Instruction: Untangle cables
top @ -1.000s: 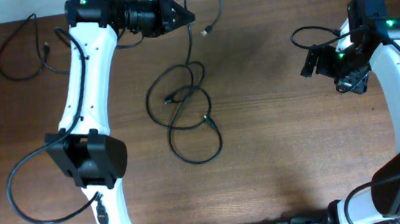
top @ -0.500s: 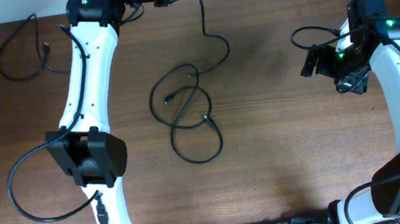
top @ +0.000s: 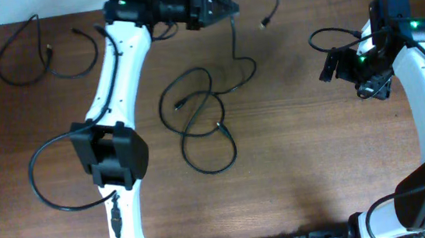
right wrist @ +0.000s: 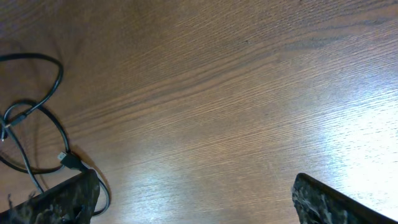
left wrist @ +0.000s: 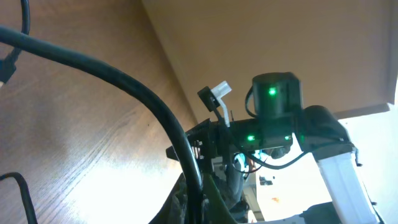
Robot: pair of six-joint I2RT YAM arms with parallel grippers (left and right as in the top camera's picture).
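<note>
Right now I have the left arm (top: 118, 73) stretched toward the far edge of the table (top: 319, 171), and the left jaws are closed on one thin black cable (top: 235, 42). On my left wrist camera that cable (left wrist: 124, 81) sweeps in from the upper left and drops between the jaws at the bottom of the view. Beyond it I see the right arm (left wrist: 277, 112) with its green light.

From above, the gripped cable runs from the jaws back toward the middle of the table. There it joins the tangle (top: 197, 120), several overlapping loops with two small plugs lying among them. Its other end arcs along the far edge and comes down to a plug (top: 266, 23), apart from the tangle.

More loose cords (top: 18, 52) lie in open curves at the far left corner, well apart from the tangle. Whether that is one cord or two, I cannot quite make out.

The right jaws stand wide open and empty near the right edge. My right wrist view shows bare wood between them, with the tangle (right wrist: 31, 137) off to the left.
</note>
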